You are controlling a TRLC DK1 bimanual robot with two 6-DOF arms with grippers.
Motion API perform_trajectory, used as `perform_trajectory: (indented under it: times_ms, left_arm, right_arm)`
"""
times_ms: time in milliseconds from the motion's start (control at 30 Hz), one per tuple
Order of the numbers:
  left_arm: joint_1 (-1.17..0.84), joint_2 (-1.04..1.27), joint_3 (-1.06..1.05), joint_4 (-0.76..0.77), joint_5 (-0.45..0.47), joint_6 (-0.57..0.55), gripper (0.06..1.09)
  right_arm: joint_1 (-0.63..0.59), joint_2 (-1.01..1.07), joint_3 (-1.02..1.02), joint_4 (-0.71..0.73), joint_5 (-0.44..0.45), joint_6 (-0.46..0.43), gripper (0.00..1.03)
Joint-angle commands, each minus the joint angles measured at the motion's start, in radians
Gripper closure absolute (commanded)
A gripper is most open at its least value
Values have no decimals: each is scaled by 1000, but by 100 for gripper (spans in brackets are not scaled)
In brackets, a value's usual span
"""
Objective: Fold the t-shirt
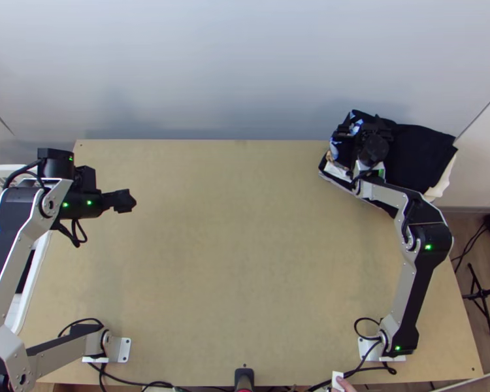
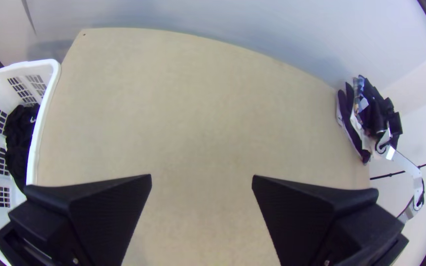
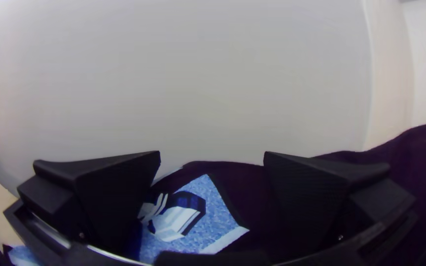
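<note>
At the table's far right corner lies a pile of folded dark cloth (image 1: 418, 157), with a blue and white print toward its left side; which piece is the t-shirt I cannot tell. Over that pile is my right gripper (image 1: 375, 140). In the right wrist view the right gripper (image 3: 212, 157) stands open above dark cloth with a blue print (image 3: 215, 212). My left gripper (image 1: 124, 200) is over the table's left part, away from the pile. Bare table lies beneath the open left gripper (image 2: 201, 180) in the left wrist view, where the pile (image 2: 363, 111) is far off.
A white basket (image 2: 45, 113) with black cloth (image 2: 20, 138) in it stands at the table's left edge. The wooden table (image 1: 232, 248) stretches between the arms. A person's hand (image 1: 343, 384) holds something white at the near edge. A wall stands behind the table.
</note>
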Motion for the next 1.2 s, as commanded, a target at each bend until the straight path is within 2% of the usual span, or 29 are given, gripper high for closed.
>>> perform_trajectory:
  times_ms: [0,133,300,433,600,867,1167]
  left_arm:
    - [2,3,-19,8,-2,-10,10]
    - [1,2,-15,8,-2,-16,10]
    - [1,-10,-13,8,-2,-18,10]
    - [1,-26,-12,8,-2,-18,10]
    - [2,-44,-12,8,-2,-18,10]
    - [-2,-63,-19,7,-2,-41,10]
    - [-5,-75,5,-6,-4,-41,10]
  right_arm:
    - [-4,75,-38,31,5,10,6]
    - [-7,56,-32,31,5,10,5]
    - [-39,-130,-31,22,11,22,6]
    - [-113,-248,-46,-1,10,20,6]
    - [-236,-302,-133,-1,8,36,5]
    - [-358,-236,-271,14,7,83,5]
    - [-332,-129,-271,24,7,137,5]
